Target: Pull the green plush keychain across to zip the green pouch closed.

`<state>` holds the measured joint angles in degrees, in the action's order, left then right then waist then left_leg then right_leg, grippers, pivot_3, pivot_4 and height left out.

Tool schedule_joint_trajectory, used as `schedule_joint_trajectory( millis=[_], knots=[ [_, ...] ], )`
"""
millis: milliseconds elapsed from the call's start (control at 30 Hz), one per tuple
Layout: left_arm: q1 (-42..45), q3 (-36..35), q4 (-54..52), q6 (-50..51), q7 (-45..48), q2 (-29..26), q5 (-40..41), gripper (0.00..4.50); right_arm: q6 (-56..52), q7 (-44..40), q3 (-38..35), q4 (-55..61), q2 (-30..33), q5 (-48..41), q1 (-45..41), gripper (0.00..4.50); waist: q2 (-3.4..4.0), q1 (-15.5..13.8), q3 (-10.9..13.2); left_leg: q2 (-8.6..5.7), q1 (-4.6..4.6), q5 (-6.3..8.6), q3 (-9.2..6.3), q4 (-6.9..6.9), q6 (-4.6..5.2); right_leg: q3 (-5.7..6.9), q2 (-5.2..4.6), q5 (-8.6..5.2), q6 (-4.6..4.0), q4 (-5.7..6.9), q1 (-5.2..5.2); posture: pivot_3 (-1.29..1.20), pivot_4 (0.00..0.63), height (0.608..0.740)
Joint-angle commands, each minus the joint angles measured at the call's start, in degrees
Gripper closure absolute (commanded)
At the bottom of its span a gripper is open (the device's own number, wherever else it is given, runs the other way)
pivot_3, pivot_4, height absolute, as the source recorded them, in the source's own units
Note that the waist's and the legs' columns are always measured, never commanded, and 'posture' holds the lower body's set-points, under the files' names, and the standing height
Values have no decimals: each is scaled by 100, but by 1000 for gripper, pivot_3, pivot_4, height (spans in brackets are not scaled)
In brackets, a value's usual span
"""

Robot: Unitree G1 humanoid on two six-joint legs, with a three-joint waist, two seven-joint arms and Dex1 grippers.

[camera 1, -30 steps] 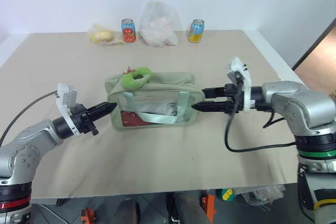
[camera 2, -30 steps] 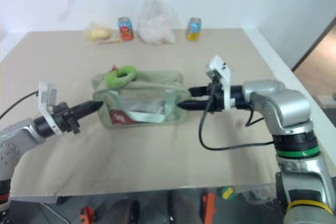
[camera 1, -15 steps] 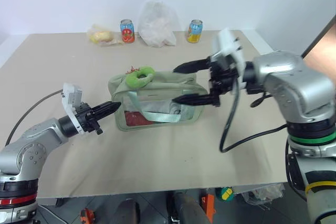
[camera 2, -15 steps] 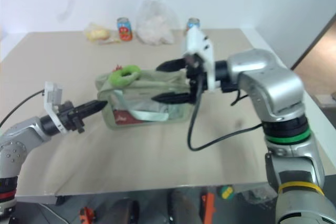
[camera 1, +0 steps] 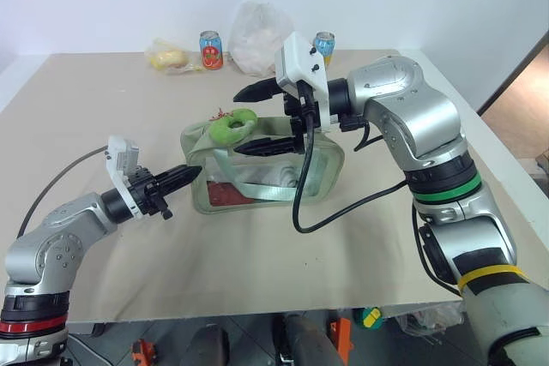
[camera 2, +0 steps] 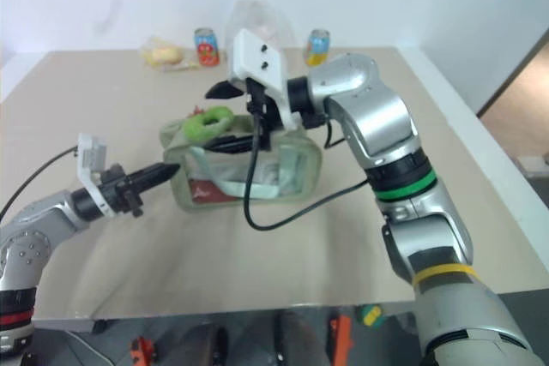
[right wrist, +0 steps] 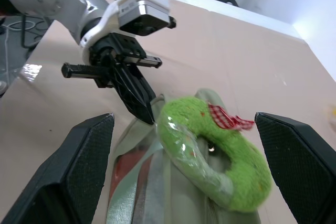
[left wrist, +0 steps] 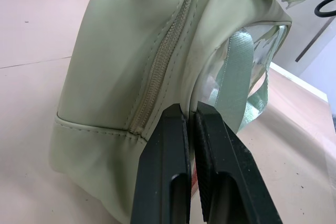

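Head view: green pouch (camera 1: 262,169) mid-table, green plush keychain (camera 1: 230,126) on its far-left top corner. Right gripper (camera 1: 254,119) jaws wide, straddling keychain. Left gripper (camera 1: 190,173) jaws closed, tips at pouch's left end. Bare table (camera 1: 257,255) nearside.
Left wrist: fingers (left wrist: 163,171) pinched together against pouch seam beside zipper (left wrist: 165,61).
Right wrist: keychain between spread pads (right wrist: 86,153), untouched.

The left gripper (camera 1: 190,173) points level toward the right, its two black fingers pressed together. The right arm reaches across to the left, and the right gripper (camera 1: 250,119) has its fingers spread wide.
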<state>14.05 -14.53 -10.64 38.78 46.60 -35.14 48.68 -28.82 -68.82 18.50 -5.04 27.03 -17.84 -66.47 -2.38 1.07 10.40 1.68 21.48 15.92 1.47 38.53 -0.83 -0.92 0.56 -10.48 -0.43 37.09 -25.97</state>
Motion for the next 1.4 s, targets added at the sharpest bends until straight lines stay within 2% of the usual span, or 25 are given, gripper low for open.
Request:
schedule_joint_trajectory(
  millis=[33, 300, 333, 367, 433, 667, 733, 900, 1000, 1133, 1233, 1333, 1400],
  knots=[
    [-73, -51, -217, 1, -16, 10, 28, 4413, 181, -69, 18, -90, -98, 159, -180, 59, 0, 0, 0, 0, -1, 0, 0, 0, 0, 0, 0, 0, 0, 0, 0, 0, 150, 740],
    [-133, -82, -279, 35, -79, 13, 56, 4413, 221, 81, 59, -780, -476, 523, -385, 59, 0, 6, 0, 2, -3, -1, -1, 0, -2, 3, 8, 1, -3, 2, 0, 0, 150, 740],
    [-139, -85, -286, 41, -88, 14, 61, 4413, 204, 114, 45, -860, -509, 555, -398, 614, 0, 5, 0, 3, -3, -1, -2, 0, -2, 4, 8, 0, -4, 2, 0, 0, 150, 740],
    [-145, -87, -290, 46, -96, 14, 66, 4413, 188, 134, 28, -917, -534, 576, -407, 817, 0, 5, 0, 4, -2, -1, -4, -1, -2, 5, 7, 0, -5, 2, 0, 0, 150, 740],
    [-169, -92, -307, 59, -106, 13, 76, 4413, 169, 113, -17, -944, -550, 574, -394, 1610, 0, 5, 0, 4, -1, -1, -4, -1, -2, 5, 6, 10, -22, 2, 0, 0, 150, 740],
    [-145, -57, -269, 70, -104, 31, 73, 4413, 97, 47, -115, -930, -518, 513, -353, 3980, 1, 6, 0, 3, -1, -1, -2, 0, -2, 3, 6, 10, -20, 1, -1, 0, 150, 740],
    [-111, -36, -235, 62, -99, 43, 59, 4413, 46, 48, -151, -917, -504, 497, -342, 4460, 1, 6, 0, 3, -2, -1, -3, -1, -2, 4, 7, 10, -20, 1, 0, 0, 150, 740],
    [-56, -3, -171, 43, -80, 81, 24, 4413, -85, 158, -329, -998, -401, 501, -345, 4460, 0, 3, 0, 2, -1, -1, -3, 0, -2, 5, 6, 10, -20, 1, 0, 0, 150, 740],
    [-40, 14, -164, 41, -72, 109, 18, 4413, -203, 284, -663, -1187, -122, 488, -384, 4460, 0, 0, 0, -1, 0, -1, -3, 0, -2, 4, 2, 11, -19, 1, 1, 0, 150, 740],
    [-75, 23, -196, 38, -83, 126, 8, 4413, -406, 117, -1180, -1233, 725, 332, -192, 4460, 0, -21, 0, -13, 5, -1, -3, 0, -2, 4, -11, 12, -17, -2, 1, 0, 150, 740],
    [-142, -35, -230, 45, -74, 91, 46, 4413, -84, -254, -1289, -1019, 1669, 453, 428, 4460, -1, -38, -1, -22, 7, 3, -5, -2, 5, 6, -21, 7, -11, -10, 6, 0, 150, 740],
    [-208, -137, -248, 75, -85, 30, 96, 4413, 664, -189, -1172, -1191, 2642, 1101, 1154, 4460, 1, -24, 1, -35, 6, 15, 2, -2, 26, -2, -32, -8, 13, -11, 7, 0, 150, 740],
    [-241, -213, -250, 100, -89, -16, 143, 4413, 1003, 47, -1088, -1480, 3044, 1519, 1425, 4460, 8, -2, 4, -43, 6, 17, 8, -3, 29, -8, -41, -13, 22, -10, 5, 0, 150, 740]
  ],
)
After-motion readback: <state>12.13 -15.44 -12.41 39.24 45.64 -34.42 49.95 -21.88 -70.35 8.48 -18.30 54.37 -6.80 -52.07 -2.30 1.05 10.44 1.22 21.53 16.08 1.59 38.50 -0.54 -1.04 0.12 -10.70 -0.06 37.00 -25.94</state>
